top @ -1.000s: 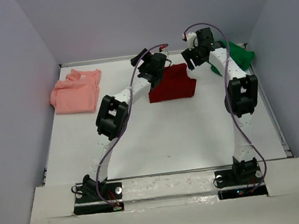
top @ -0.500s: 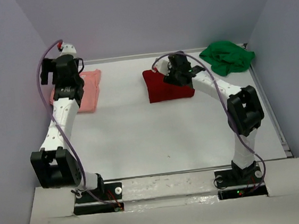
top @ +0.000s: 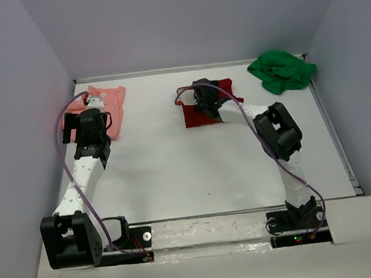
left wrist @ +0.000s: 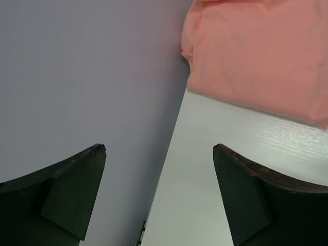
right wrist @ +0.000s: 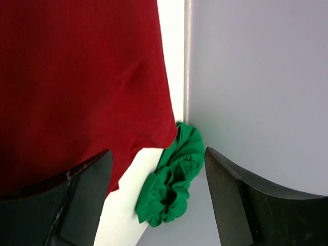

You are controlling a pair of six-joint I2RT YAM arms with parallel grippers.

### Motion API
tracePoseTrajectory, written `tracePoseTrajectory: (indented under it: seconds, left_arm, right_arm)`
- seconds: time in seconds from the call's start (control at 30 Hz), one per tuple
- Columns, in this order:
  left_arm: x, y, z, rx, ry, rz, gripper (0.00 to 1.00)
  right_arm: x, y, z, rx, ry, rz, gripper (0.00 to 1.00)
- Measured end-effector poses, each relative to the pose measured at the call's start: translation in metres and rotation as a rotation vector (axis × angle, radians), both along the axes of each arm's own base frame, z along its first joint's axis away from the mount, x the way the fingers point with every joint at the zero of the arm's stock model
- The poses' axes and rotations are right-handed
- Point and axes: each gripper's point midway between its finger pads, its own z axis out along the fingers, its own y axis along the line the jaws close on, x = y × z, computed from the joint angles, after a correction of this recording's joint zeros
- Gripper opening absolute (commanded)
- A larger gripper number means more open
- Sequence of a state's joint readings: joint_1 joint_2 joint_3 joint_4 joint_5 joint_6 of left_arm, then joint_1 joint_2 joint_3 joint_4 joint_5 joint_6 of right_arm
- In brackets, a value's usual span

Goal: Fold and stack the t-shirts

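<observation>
We had left fingers [left wrist: 72,189] wide open and empty just short of the salmon pink shirt [left wrist: 256,56] at the table [top: 194,158] edge, right fingers [right wrist: 77,195] open over the dark red shirt [right wrist: 77,77], green shirt [top: 280,70] crumpled far right; a top-layer-only pinch could have undone the red fold.

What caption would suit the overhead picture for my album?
Left tool at the pink shirt, right tool over the dark red shirt, green shirt crumpled in the far corner.
</observation>
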State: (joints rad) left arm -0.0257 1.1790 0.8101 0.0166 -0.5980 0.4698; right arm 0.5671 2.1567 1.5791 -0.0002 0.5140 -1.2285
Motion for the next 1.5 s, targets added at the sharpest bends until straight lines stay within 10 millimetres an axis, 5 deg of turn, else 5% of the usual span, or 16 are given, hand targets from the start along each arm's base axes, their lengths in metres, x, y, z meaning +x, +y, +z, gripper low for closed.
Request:
tracePoseTrajectory:
  seconds: [0.4,0.6,1.03,1.33,1.5]
  left_arm:
    - [0.003,-0.002,0.009,-0.014,-0.048,-0.012,0.99]
    - [0.004,-0.004,0.011,-0.021,-0.054,-0.025,0.99]
    - [0.005,-0.01,0.008,-0.044,-0.051,-0.056,0.99]
    - [0.012,-0.016,0.028,-0.068,-0.067,-0.091,0.99]
    - [0.019,-0.021,0.049,-0.07,-0.109,-0.11,0.99]
  right_arm:
    - [-0.001,0.038,-0.022,-0.06,-0.013,0.059,0.79]
    - [-0.003,0.044,-0.05,-0.084,-0.043,0.06,0.79]
    - [0.004,0.047,-0.048,-0.06,-0.178,0.003,0.81]
    - [0.01,0.048,-0.025,-0.07,-0.195,0.002,0.84]
    - [0.021,0.041,0.028,-0.021,-0.275,-0.023,0.85]
